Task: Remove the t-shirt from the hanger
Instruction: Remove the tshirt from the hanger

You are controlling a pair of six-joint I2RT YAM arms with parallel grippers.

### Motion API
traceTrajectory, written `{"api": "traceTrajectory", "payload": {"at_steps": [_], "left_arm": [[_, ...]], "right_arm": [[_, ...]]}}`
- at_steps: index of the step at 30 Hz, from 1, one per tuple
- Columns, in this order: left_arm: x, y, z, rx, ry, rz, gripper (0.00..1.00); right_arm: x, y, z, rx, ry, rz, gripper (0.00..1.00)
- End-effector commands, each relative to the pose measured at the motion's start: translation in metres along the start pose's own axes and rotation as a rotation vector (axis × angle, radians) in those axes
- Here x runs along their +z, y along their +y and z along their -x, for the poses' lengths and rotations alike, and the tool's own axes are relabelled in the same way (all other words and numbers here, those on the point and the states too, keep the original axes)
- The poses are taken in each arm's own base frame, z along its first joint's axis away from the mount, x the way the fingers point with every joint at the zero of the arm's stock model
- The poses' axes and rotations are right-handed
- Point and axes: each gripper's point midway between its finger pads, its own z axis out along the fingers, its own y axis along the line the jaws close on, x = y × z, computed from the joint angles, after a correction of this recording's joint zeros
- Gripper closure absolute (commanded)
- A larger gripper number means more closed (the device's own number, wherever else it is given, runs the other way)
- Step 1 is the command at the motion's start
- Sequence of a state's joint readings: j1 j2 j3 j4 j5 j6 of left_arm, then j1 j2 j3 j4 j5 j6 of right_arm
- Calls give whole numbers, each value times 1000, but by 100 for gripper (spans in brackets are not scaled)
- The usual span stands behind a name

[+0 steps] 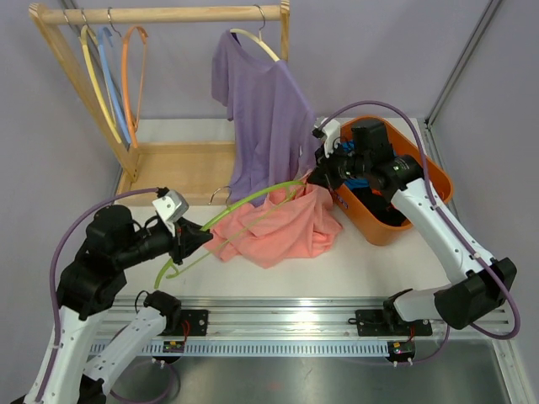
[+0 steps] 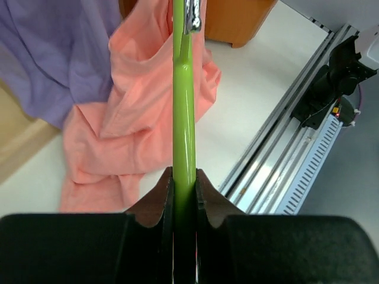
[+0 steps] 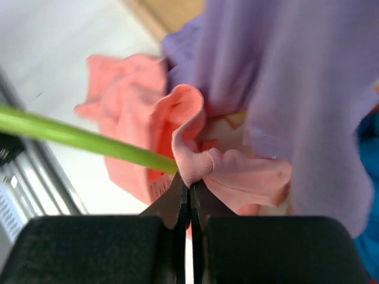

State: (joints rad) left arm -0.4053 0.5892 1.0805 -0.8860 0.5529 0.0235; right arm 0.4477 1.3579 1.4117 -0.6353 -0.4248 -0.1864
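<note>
Right hand [image 1: 322, 174] beside orange bin [image 1: 389, 231] of dark clothes [image 1: 381, 204]

A wooden rack [image 1: 168, 13] stood at the far left of the white bench [image 1: 379, 269]. Yellow [image 1: 99, 93], blue [image 1: 112, 84] and orange [image 1: 126, 84] hangers hung bare on its rail. A purple shirt [image 1: 261, 118] drooped from a cream hanger [image 1: 257, 42] at the rail's right end. To the right sat an orange bin [image 1: 383, 231] holding dark clothing [image 1: 383, 206] and something blue [image 1: 358, 181].
</note>
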Motion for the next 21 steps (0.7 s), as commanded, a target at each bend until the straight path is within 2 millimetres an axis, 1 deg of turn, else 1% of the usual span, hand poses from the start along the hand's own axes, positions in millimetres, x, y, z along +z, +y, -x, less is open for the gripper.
{"api": "traceTrajectory", "payload": {"at_steps": [1,2,4,5,6,7,8,9,10,12,13,15,16,17,20,21], "left_arm": [[-16,-7,27,188,-99,-10,100],[-18,-7,28,202,-109,-3,100],[-18,-6,27,209,-107,0,100],[-17,-6,25,216,-100,-3,100],[-14,-4,21,209,-81,-6,100],[-12,-3,19,207,-71,-9,100],[-11,-2,17,213,-62,-9,100],[-9,0,15,208,-44,-9,100],[-9,2,15,219,-37,-4,100],[-10,3,13,225,-16,3,100],[-12,3,17,237,-18,7,100],[-15,3,19,257,-13,9,100],[-18,0,22,266,-20,4,100],[-19,-1,23,278,-21,-2,100],[-26,-8,22,293,-15,-20,100],[-28,-9,20,292,-9,-23,100]], "right_arm": [[-17,47,-6,-162,-9,268,100],[-17,50,-12,-192,1,295,100],[-19,62,-17,-220,-1,373,100],[-19,64,-25,-242,14,403,100],[-19,66,-28,-248,22,422,98],[-19,70,-31,-249,28,449,93],[-18,70,-40,-256,60,467,89],[-18,70,-43,-258,74,474,87],[-16,68,-51,-259,109,485,84],[-16,67,-58,-262,135,488,83],[-15,66,-60,-263,146,483,83],[-14,61,-63,-250,152,469,84],[-12,57,-65,-245,158,444,87],[-8,51,-64,-218,153,411,100],[0,29,-64,-183,166,310,100],[1,26,-65,-184,173,296,100]]}}
